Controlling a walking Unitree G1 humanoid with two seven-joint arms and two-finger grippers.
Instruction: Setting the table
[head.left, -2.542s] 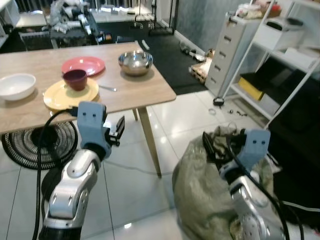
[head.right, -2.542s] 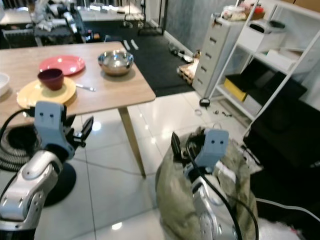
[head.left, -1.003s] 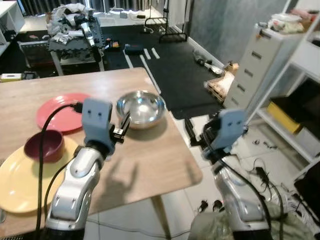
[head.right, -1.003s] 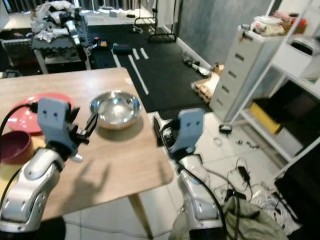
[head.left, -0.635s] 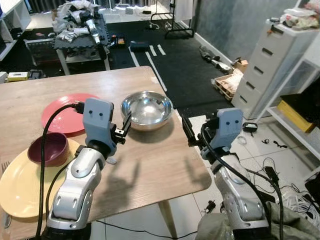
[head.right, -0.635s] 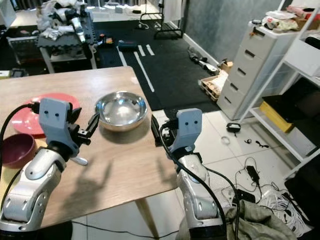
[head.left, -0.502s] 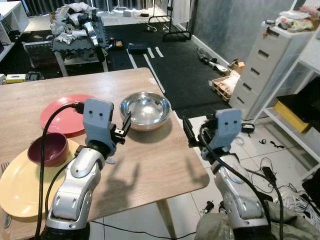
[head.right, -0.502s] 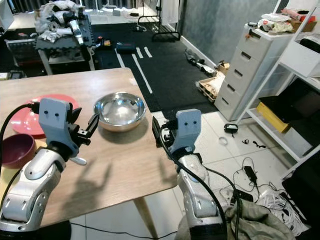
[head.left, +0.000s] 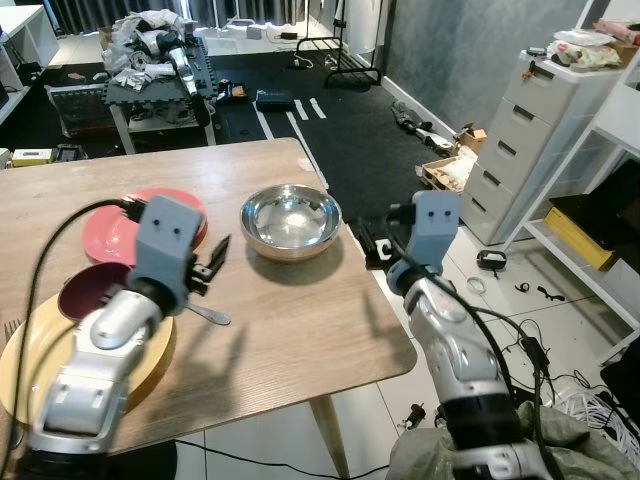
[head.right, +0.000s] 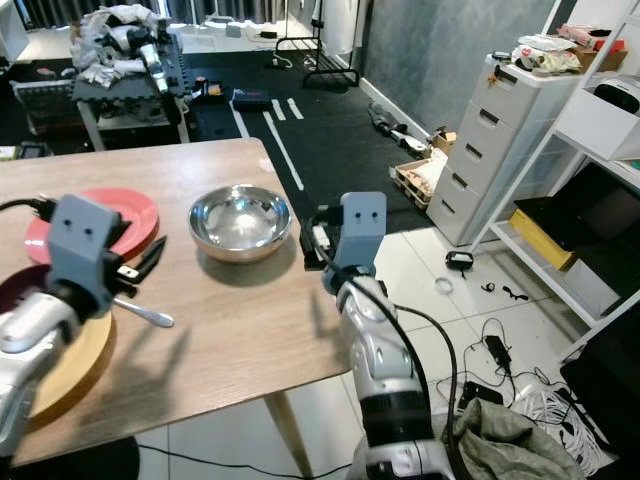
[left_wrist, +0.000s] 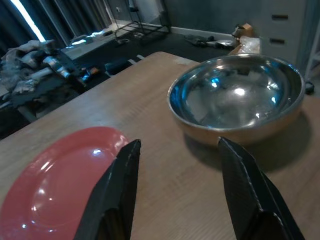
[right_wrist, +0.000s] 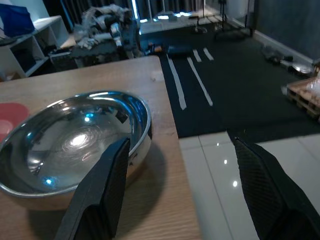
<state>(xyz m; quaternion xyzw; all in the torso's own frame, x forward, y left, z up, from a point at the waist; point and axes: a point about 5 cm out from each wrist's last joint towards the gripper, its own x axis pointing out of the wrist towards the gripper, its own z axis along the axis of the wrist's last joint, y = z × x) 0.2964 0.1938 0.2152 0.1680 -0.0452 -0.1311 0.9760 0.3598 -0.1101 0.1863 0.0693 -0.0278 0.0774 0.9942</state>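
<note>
While the right gripper (head.left: 372, 243) hangs spread off the table's (head.left: 300, 330) right edge beside the steel bowl (head.left: 291, 217), the left gripper (head.left: 213, 262) hovers parted over a spoon (head.left: 203, 312) by the maroon bowl (head.left: 92, 291) on its yellow plate (head.left: 60, 385). Left wrist: wide fingers (left_wrist: 121, 187) frame red plate (left_wrist: 60, 182) and bowl, likely choosing. Right wrist: spread fingers (right_wrist: 105, 192) near the bowl's rim, seemingly poised to take it.

The steel bowl (head.left: 290, 220) is polished metal, mirror-bright inside, on a matt wood-grain table (head.left: 300, 320). The red plate (left_wrist: 60, 185) is smooth and glossy — glazed, by its highlights — and the yellow plate (head.left: 40, 375) has a softer sheen. The spoon (head.right: 150, 316) is shiny metal. White floor tiles (right_wrist: 260, 165) gleam beside a dull black mat (head.left: 350, 140).
</note>
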